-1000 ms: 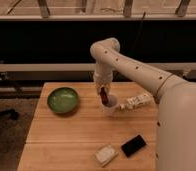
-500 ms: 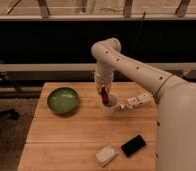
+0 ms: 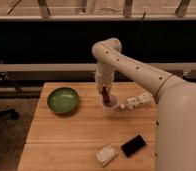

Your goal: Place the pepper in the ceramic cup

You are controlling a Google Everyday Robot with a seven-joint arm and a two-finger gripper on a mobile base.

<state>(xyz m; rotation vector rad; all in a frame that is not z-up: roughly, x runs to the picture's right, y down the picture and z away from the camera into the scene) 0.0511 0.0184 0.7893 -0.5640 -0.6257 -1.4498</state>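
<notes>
A white ceramic cup stands near the middle of the wooden table. A red pepper hangs upright just above the cup, its lower end at or inside the rim. My gripper is right above the cup, at the pepper's top end, at the end of the white arm reaching in from the right.
A green bowl sits at the table's left. A white packet lies right of the cup. A white block and a black flat object lie near the front edge. A dark window and rail run behind.
The gripper and the pepper stay over the cup; no clear movement shows between the frames.
</notes>
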